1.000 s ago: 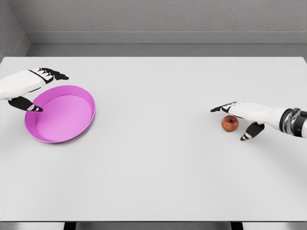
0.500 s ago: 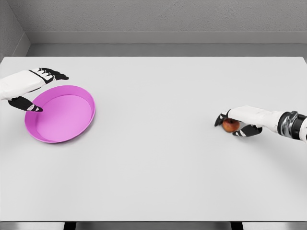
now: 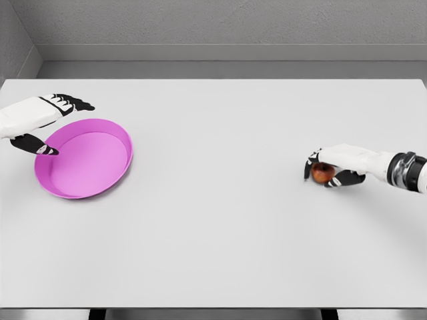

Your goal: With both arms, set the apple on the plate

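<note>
Red apple [image 3: 322, 173] wrapped by right hand [image 3: 337, 167] fingers.

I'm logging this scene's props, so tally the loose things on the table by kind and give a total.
Apple: 1, red, in the right hand
Plate: 1, pink, at the left hand
Total: 2

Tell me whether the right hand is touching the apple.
Touching. In the head view the right hand has its fingers curled over the apple with the thumb against its lower side, no gap showing.
</note>
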Action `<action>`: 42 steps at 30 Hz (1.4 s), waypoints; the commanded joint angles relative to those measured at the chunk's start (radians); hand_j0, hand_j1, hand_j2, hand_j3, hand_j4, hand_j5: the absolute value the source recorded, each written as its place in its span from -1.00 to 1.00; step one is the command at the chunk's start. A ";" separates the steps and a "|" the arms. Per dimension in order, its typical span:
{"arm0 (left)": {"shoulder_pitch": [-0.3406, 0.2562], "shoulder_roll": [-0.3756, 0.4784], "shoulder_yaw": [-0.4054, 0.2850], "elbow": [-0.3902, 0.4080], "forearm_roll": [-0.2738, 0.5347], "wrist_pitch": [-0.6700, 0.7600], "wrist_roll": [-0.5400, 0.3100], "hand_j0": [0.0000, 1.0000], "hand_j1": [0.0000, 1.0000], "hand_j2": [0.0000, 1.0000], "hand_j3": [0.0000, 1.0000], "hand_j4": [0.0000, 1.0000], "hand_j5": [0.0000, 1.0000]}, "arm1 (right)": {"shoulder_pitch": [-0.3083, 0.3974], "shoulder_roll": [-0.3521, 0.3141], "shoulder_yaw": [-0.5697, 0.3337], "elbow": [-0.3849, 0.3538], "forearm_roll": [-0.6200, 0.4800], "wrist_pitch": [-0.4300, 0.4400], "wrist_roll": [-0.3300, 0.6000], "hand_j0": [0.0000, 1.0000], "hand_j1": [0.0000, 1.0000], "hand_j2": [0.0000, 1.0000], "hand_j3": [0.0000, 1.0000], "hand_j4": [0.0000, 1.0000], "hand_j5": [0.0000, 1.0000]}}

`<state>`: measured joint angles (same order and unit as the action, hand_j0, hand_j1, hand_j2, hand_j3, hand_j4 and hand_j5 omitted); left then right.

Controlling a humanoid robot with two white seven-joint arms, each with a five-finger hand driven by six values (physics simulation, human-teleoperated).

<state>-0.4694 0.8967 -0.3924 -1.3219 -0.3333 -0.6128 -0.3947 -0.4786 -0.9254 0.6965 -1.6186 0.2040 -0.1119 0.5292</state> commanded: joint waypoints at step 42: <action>-0.003 0.007 0.006 0.006 0.007 0.002 0.001 1.00 1.00 1.00 1.00 1.00 1.00 | -0.002 0.016 -0.202 -0.129 -0.011 -0.123 -0.003 0.28 0.28 0.28 0.28 0.28 0.28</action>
<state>-0.4724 0.9034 -0.3882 -1.3163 -0.3310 -0.6128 -0.3946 -0.4465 -0.8584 0.5633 -1.7497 0.1990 -0.2190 0.5274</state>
